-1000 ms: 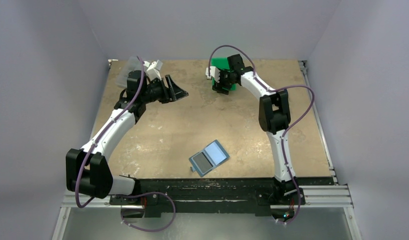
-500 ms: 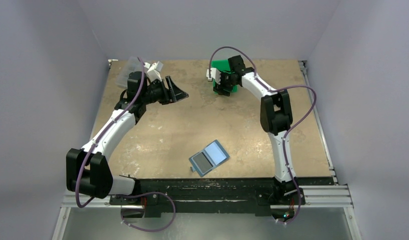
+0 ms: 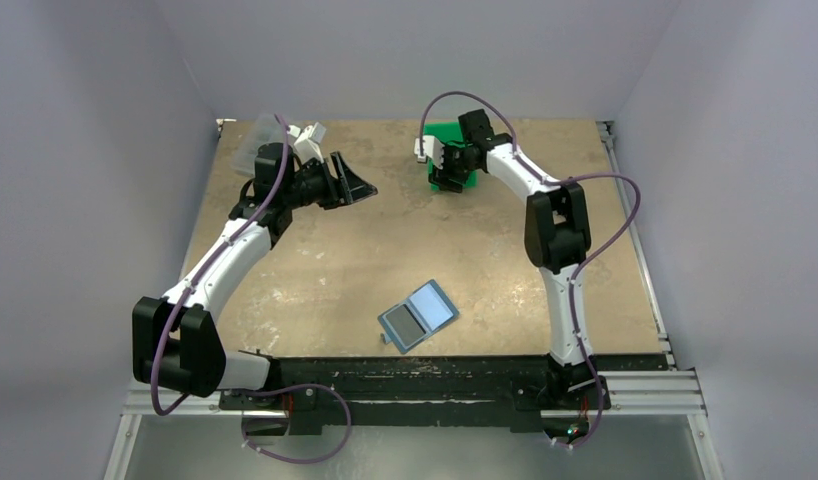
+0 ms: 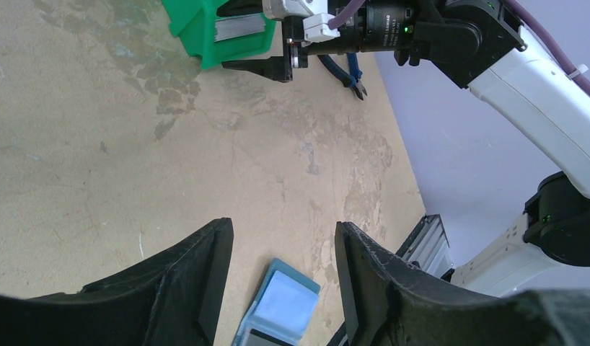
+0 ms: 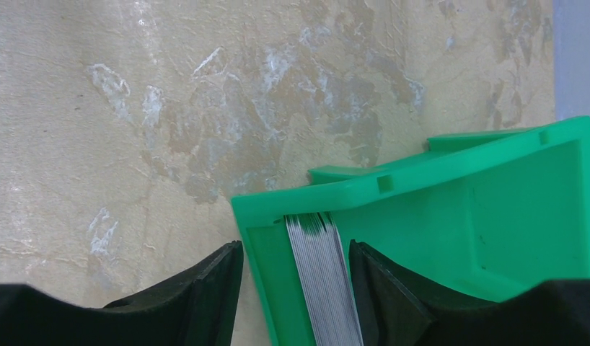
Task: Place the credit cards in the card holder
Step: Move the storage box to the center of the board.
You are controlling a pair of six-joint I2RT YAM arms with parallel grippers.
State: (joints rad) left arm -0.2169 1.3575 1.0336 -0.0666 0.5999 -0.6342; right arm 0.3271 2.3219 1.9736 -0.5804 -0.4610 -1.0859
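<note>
The teal-blue card holder (image 3: 418, 314) lies open near the table's front edge, with one dark card (image 3: 405, 320) in its left half; it also shows in the left wrist view (image 4: 281, 306). A stack of silvery credit cards (image 5: 319, 281) stands on edge in the green bin (image 5: 451, 209) at the back. My right gripper (image 5: 293, 252) is open, its jaws straddling the card stack and the bin's near wall. My left gripper (image 4: 281, 249) is open and empty, held above the table at the back left (image 3: 353, 184).
The green bin (image 3: 447, 140) sits at the table's back middle. A clear compartment box (image 3: 247, 145) is at the back left corner behind my left arm. Blue-handled pliers (image 4: 350, 72) lie near the bin. Grey walls close the table in.
My right gripper has shifted slightly towards the front right, and the green bin has moved with it. The left arm and the card holder have not moved.
</note>
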